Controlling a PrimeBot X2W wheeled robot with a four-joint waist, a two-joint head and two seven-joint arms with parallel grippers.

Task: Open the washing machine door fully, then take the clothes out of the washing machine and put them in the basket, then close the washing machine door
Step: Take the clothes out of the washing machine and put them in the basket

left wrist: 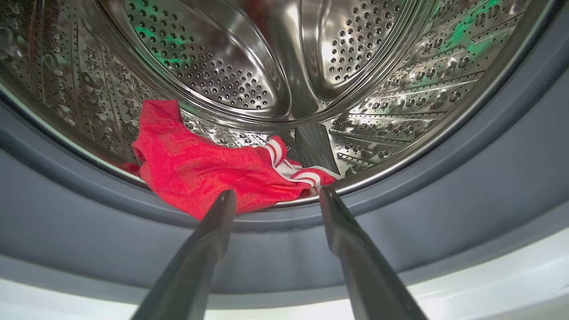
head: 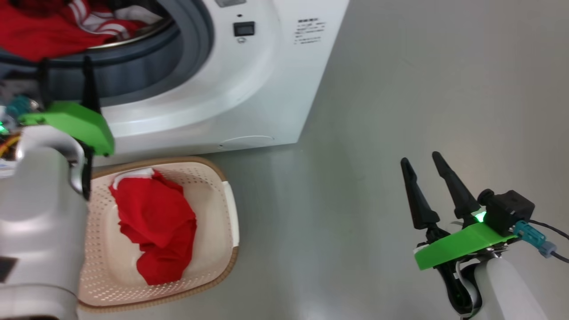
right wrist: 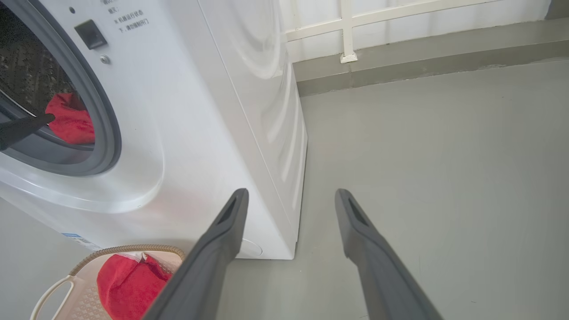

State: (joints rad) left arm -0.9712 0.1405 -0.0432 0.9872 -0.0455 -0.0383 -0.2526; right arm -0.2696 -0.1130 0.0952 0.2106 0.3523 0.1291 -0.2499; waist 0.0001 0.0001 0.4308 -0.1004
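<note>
Two pieces of clothing show. A striped red garment [left wrist: 200, 169] lies just left of centre in the left wrist view, spilling over the drum's steel lip onto the grey seal [left wrist: 444, 213]. A crumpled red garment [head: 155, 222] sits in the basket [head: 222, 174] at the lower left of the head view, and the basket's far rim is just beside the washing machine [head: 266, 66] base. The left gripper [left wrist: 276, 192] is spread, nothing between its fingers, with its tips at the garment's near edge; contact is unclear. The right gripper [head: 420, 158] is spread and empty at the lower right, above bare grey floor [head: 400, 89], well apart from the machine's corner.
</note>
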